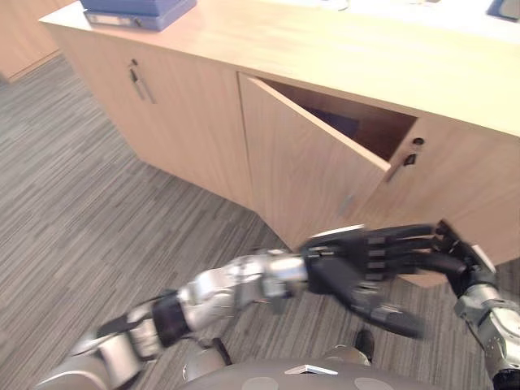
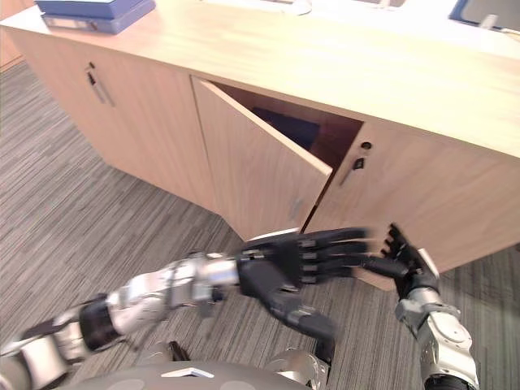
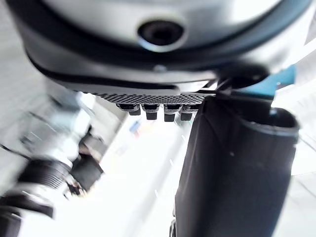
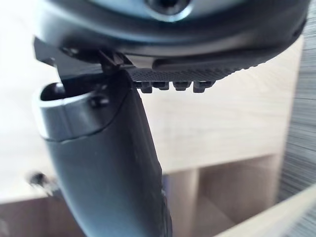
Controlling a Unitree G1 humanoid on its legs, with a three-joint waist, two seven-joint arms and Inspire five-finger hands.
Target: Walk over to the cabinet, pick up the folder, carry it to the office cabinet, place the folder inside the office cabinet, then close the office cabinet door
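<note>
The office cabinet (image 1: 187, 122) of light wood stands ahead, its middle door (image 1: 301, 171) swung partly out. Inside the gap lies a dark blue folder (image 1: 337, 122), mostly hidden by the door. My left hand (image 1: 349, 268) reaches across low in front of the door, fingers straight and pointing right, holding nothing. My right hand (image 1: 455, 262) is just beyond those fingertips, in front of the right door, fingers straight too. In the right wrist view the thumb (image 4: 108, 163) stands before the wood of the cabinet (image 4: 222, 123).
A blue binder (image 1: 138, 10) lies on the cabinet top (image 1: 341, 57) at the far left. The left door bears a metal handle (image 1: 140, 81); the right door has a keyhole (image 1: 417, 142). Grey striped carpet (image 1: 81, 203) spreads to the left.
</note>
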